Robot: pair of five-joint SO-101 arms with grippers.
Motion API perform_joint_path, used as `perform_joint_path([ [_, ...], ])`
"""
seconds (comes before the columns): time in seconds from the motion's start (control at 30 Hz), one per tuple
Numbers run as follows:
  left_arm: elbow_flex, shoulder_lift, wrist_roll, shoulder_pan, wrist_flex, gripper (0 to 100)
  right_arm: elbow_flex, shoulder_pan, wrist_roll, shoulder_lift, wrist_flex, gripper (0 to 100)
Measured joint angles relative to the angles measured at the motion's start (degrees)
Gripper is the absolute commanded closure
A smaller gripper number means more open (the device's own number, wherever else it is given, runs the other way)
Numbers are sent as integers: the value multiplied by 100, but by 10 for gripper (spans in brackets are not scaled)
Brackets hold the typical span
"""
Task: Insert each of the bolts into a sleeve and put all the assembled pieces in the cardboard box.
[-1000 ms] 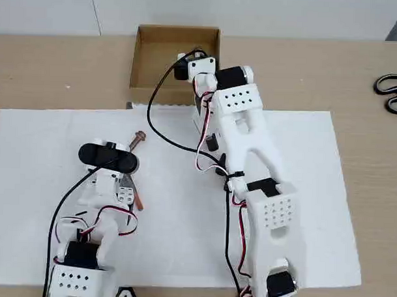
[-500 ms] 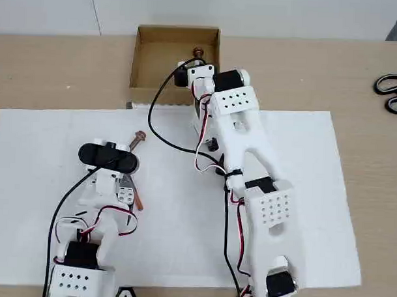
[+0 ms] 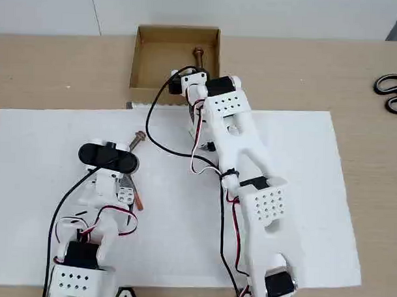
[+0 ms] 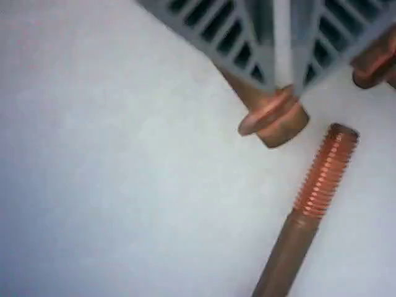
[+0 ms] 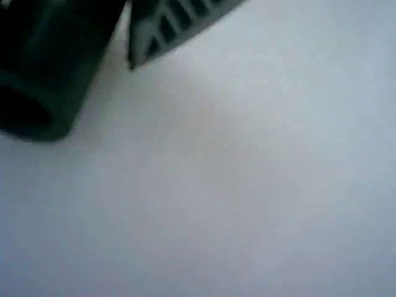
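The step in hand is judged to be the pairing of a bolt with a sleeve. The left gripper point(image 4: 281, 83) is closed almost completely, and a copper bolt point(image 4: 272, 120) is pinched at its tips, flanged head outward, just above the white paper sheet point(image 3: 302, 178) spread on the worktop point(image 3: 58, 59). Another bolt point(image 4: 312, 198) lies flat on the paper just beside the held one. Its threaded end is turned towards the flange but is not touching it.

The right arm point(image 3: 232, 123) is stretched to the near wall of the cardboard box point(image 3: 162, 56). Whether the right gripper point(image 5: 162, 31) is open or closed cannot be told. A copper piece point(image 3: 198, 55) is seen inside the box by its right wall and is taken to be an assembled piece already delivered.

For the next move, a sleeve would have to be brought to the held bolt, probably by the right arm. The bolt's threaded end would then have to be brought square to the sleeve's opening, since a slight tilt is likely to make the threads catch on the rim.
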Motion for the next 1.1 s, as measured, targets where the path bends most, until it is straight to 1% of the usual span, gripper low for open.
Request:
perform_joint_path([
  [0.07, 0, 0, 0, 0, 0, 994, -9, 0, 0, 70, -9, 876],
  [0.23, 0, 0, 0, 0, 0, 994, -9, 44, 9, 88, -44, 994],
  [0.37, 0, 0, 0, 0, 0, 994, -18, 53, 9, 88, -53, 995],
  [0.6, 0, 0, -18, 0, 0, 993, -457, -18, 0, -53, 193, 995],
  [0.7, 0, 0, -422, 62, 0, 994, -475, 0, 0, -554, 202, 995],
  [0.77, -9, 0, -545, 105, 26, 993, -475, -9, 0, -888, 211, 995],
  [0.9, -615, 9, -624, 185, 510, 989, -149, 132, 149, -1565, 237, 995],
  [0.97, -1090, 9, -651, 308, 756, 968, 246, 290, 176, -1802, 246, 995],
  [1.1, -2092, 343, -659, 633, 1169, 960, 993, 633, 202, -2048, 246, 995],
])
